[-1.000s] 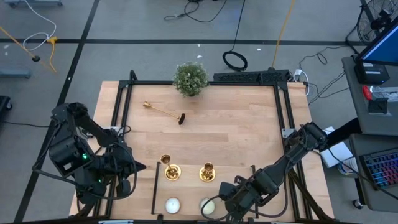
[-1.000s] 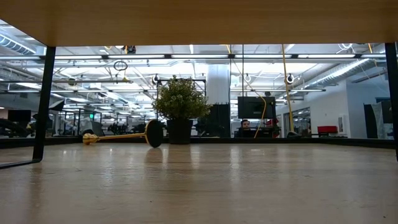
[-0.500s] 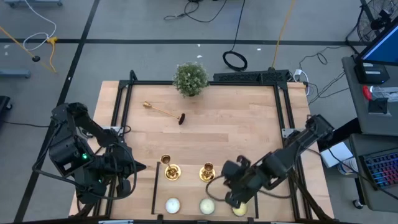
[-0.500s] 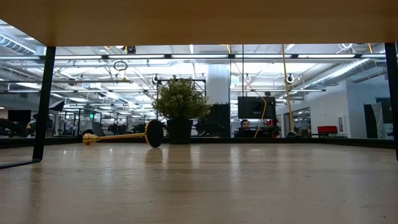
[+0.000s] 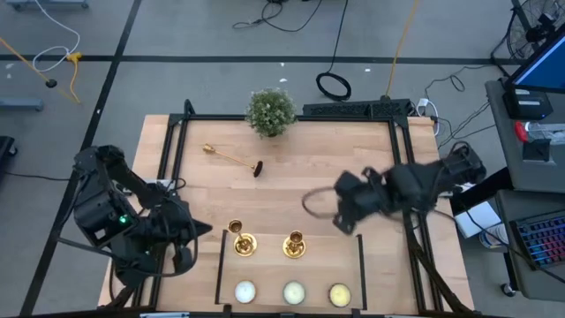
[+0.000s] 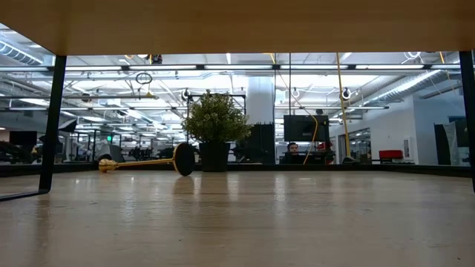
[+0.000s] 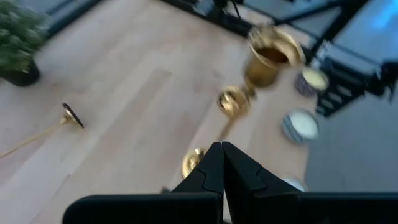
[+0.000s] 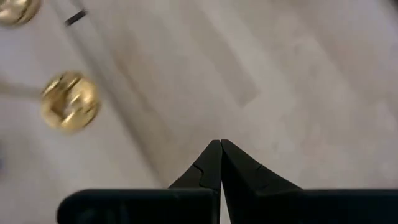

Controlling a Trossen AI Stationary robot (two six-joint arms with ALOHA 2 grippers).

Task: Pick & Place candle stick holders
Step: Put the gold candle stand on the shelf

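Candle stick holders are shiny gold, each with a round base, thin stem and little cup. Two stand side by side (image 5: 244, 241) (image 5: 294, 243) near the table's front, behind three flat round candles (image 5: 292, 292). A third candle stick holder (image 5: 233, 159) lies on its side near the plant (image 5: 270, 111). The left gripper (image 5: 199, 231) and right gripper (image 5: 345, 202) are both pinched together, holding nothing.

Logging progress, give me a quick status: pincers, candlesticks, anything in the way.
Both pincers shut, empty: left pincer at near-left edge, right pincer over mid-table. Two candlesticks upright; third candlestick lying near the plant. Path clear.
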